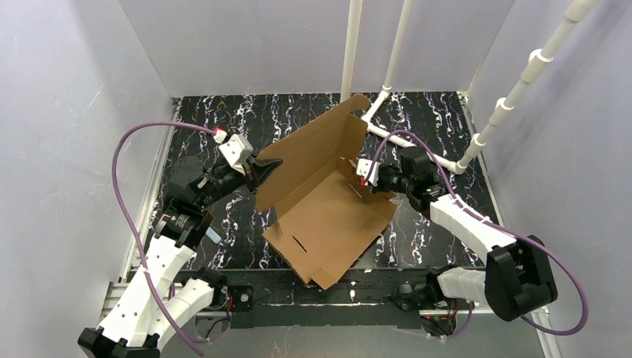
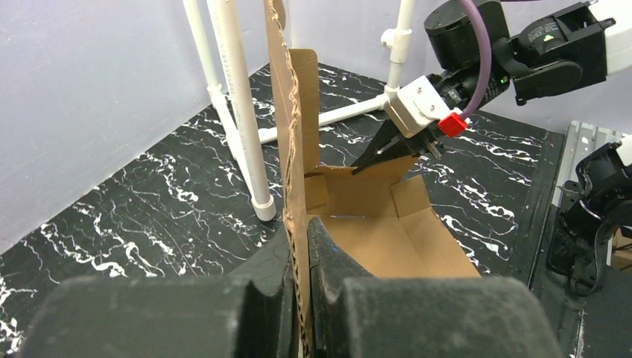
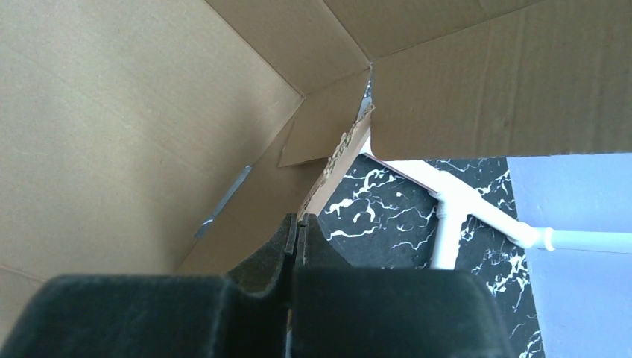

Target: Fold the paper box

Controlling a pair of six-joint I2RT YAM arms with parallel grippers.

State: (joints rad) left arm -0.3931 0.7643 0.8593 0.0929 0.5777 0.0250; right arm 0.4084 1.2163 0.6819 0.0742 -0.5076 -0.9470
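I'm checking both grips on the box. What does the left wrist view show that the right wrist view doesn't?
Left wrist only: the left gripper clamping the paper box's upright panel, and the right gripper from outside, pinching a far flap. Right wrist only: the right fingers up close, closed on that flap's edge. Both: the box, the white pipe frame, the black marbled table.

- The paper box (image 1: 328, 216) lay mid-table (image 1: 201, 119), its base flat on the near side and its large panel standing up behind (on the far-left side).
- The left gripper (image 1: 264, 168) was at that panel's left edge, the edge between its fingers (image 2: 328, 253).
- The right gripper (image 1: 356, 179) was at the box's right side flap, pinching its edge.
- The pipe frame (image 1: 387, 97) stood behind the box, to the right.
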